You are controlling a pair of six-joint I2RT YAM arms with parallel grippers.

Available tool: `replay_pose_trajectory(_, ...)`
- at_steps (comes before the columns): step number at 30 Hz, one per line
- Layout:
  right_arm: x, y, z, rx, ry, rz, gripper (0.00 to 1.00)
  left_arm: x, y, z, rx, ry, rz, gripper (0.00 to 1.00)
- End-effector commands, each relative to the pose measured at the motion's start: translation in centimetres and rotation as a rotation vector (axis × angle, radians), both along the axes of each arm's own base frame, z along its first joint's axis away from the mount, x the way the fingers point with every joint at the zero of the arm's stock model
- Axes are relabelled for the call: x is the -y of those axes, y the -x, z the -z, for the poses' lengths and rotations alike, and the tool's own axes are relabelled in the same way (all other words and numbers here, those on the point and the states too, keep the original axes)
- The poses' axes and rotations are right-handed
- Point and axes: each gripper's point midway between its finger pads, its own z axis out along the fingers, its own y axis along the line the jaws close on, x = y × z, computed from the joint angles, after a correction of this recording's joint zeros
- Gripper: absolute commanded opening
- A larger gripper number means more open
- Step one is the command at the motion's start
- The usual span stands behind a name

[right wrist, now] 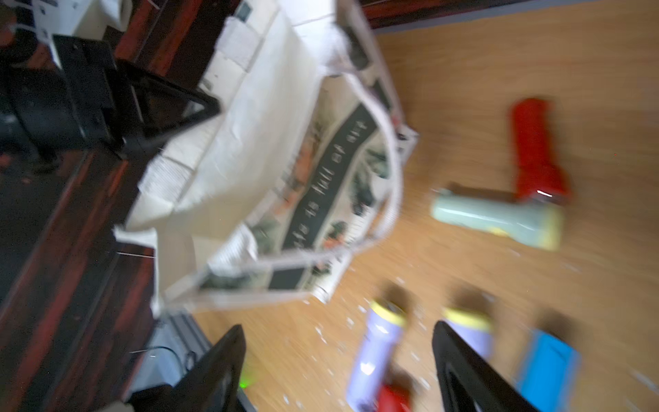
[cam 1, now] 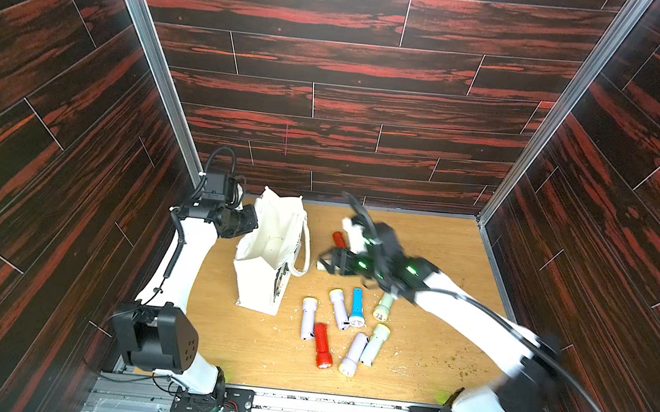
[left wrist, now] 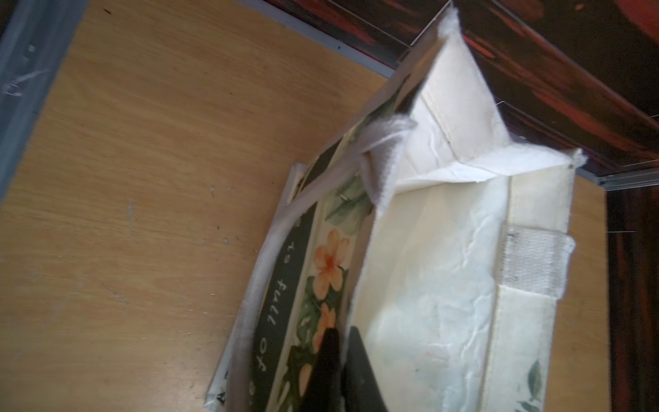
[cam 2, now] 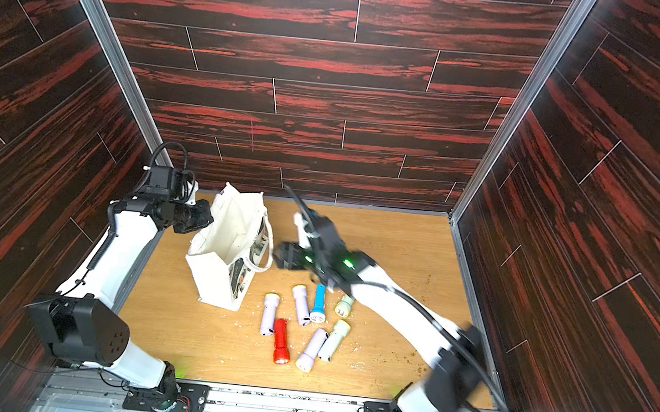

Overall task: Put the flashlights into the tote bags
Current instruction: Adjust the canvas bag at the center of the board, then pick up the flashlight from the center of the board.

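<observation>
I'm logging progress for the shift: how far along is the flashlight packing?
Done: nothing visibly packed; the tote bag shows no flashlight inside in the left wrist view. In hand: the left gripper has its jaws shut on the bag's rim, holding it open; the right gripper is open and empty near it. Left: at least eight flashlights lie on the table.

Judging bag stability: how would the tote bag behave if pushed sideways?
The tote bag looks floppy: creased cloth walls bow, so it likely buckles. Standing tall on a narrow base, it may tip, though the left gripper pinches its rim.
</observation>
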Motion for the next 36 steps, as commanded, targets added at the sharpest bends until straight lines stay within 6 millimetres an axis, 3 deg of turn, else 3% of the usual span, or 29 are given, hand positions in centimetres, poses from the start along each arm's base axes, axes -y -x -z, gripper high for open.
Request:
replay_pose_trajectory(1, 4.0, 1.3, 4.3, -0.070, 0.115, 0.110, 0.74, 0.8, 0.2, -2.0, 0.089, 0.104, 0.031, 0.00)
replay_pose_trajectory(5, 5.7, 3.4, 7.4, -0.179, 0.181, 0.124, 0.65, 1.3, -0.2, -3.0, 0.174, 0.242, 0.055, 0.00)
replay_pose_trajectory(12, 3.9, 4.6, 11.0, -0.294, 0.350, 0.079, 0.55, 2.1, -0.3, -2.8, 0.210, 0.378, 0.138, 0.00)
replay_pose_trajectory(19, 2.7, 4.1, 14.2, -0.368, 0.444, 0.078, 0.51, -0.3, -0.1, -2.3, 0.202, 0.350, 0.070, 0.00)
replay_pose_trajectory(36, 3.1, 2.3, 19.8, -0.407, 0.676, 0.125, 0.47, -0.1, 0.2, -2.1, 0.200, 0.353, 0.082, 0.00)
